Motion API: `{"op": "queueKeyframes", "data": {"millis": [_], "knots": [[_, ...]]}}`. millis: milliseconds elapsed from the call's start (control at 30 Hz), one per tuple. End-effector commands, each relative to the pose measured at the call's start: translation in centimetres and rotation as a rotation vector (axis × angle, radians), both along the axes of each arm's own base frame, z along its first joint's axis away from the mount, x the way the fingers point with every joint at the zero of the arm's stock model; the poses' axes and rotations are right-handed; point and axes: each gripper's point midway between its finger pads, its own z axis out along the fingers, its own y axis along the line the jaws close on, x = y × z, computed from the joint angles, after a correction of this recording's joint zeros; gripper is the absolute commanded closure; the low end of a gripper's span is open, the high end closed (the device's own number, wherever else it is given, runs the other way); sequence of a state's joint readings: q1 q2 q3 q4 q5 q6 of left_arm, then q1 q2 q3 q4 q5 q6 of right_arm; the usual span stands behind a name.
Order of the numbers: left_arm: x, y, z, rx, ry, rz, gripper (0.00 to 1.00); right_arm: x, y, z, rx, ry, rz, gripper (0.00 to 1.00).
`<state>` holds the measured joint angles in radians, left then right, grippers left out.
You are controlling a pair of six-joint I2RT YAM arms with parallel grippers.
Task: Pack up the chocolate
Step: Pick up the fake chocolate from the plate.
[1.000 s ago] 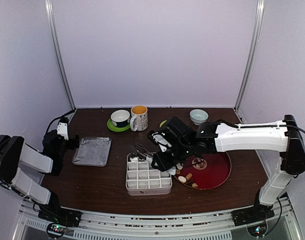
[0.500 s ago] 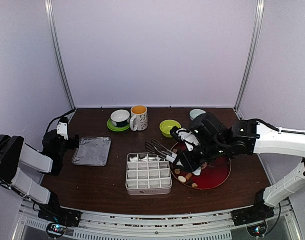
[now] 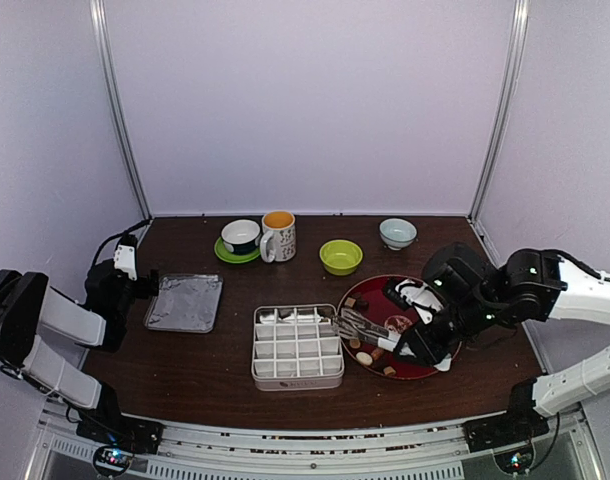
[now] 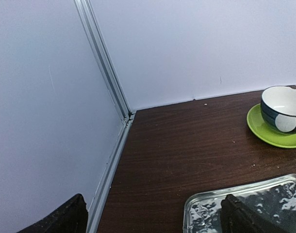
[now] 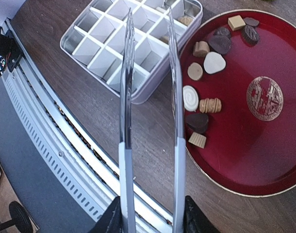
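Dark tabletop [image 3: 225, 370], chocolates [image 5: 206, 104] on my red plate [image 5: 279, 145].
My right pincer [image 5: 150, 221] pinches tongs [image 5: 126, 97], tips over the divided box [image 5: 104, 43]; left pincer [image 4: 153, 218] spread beside foil tray [image 4: 264, 194].

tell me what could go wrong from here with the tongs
The chocolates lie bunched near the edge of the plate, so the tongs might pinch two or knock one off. The tong tips hang over the box; a low swing may catch its wall and shove it. The right gripper holds the handle only partway along, so the tongs could twist.
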<state>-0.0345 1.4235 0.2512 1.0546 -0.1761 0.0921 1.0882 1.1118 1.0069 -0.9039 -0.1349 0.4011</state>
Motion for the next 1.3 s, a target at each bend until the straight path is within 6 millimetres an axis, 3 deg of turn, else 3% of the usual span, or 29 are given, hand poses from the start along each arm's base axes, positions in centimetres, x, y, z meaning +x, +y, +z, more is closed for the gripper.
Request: {"op": "queueKeyframes", "data": {"millis": [0, 200, 567, 1267], "knots": [[0.5, 0.2, 2.0, -0.003, -0.076, 0.006, 0.02, -1.6, -2.9, -0.7, -0.09, 0.054, -0.006, 0.62], [0.5, 0.2, 2.1, -0.003, -0.077, 0.006, 0.02, -2.4, -5.2, -1.4, -0.181, 0.077, -0.017, 0.62], [0.5, 0.2, 2.1, -0.003, -0.077, 0.006, 0.02, -2.6, -7.4, -1.7, -0.257, 0.083, -0.039, 0.62], [0.5, 0.2, 2.1, -0.004, -0.076, 0.005, 0.02, -3.0, -9.3, -2.5, -0.302, 0.118, -0.081, 0.61]]}}
